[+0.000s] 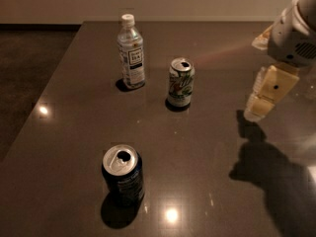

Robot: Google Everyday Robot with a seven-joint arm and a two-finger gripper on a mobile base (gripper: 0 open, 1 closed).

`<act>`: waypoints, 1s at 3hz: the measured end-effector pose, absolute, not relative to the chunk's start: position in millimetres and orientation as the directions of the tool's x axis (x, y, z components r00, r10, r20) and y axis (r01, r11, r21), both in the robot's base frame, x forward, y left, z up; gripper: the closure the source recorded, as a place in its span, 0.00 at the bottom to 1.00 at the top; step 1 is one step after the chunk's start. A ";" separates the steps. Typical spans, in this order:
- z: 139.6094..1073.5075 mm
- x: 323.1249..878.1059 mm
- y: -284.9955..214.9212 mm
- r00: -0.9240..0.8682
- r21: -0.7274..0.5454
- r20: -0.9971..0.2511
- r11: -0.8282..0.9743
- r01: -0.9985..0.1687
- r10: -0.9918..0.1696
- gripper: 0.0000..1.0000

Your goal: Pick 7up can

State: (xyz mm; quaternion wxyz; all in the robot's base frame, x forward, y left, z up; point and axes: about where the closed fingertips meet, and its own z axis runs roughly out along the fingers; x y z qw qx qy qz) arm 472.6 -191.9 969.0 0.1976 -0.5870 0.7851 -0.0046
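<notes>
The 7up can (180, 83), silver-white with green lettering and an opened silver top, stands upright near the middle of the dark table (69, 112). My gripper (262, 100) hangs at the right side of the view, well to the right of the can and apart from it, above the table. It holds nothing that I can see.
A clear bottle with a white cap (131, 52) stands left of and behind the 7up can. A dark blue can (123, 174) stands at the front, left of centre. The table's left edge runs diagonally, with dark floor beyond it. The arm's shadow lies at the front right.
</notes>
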 end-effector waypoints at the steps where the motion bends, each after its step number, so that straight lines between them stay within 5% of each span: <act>1: 963.2 504.9 -163.2 -0.235 -0.233 -0.393 0.343 -0.910 -0.889 0.00; 3: 948.7 548.0 -102.5 -0.209 -0.202 -0.517 0.355 -0.913 -0.830 0.00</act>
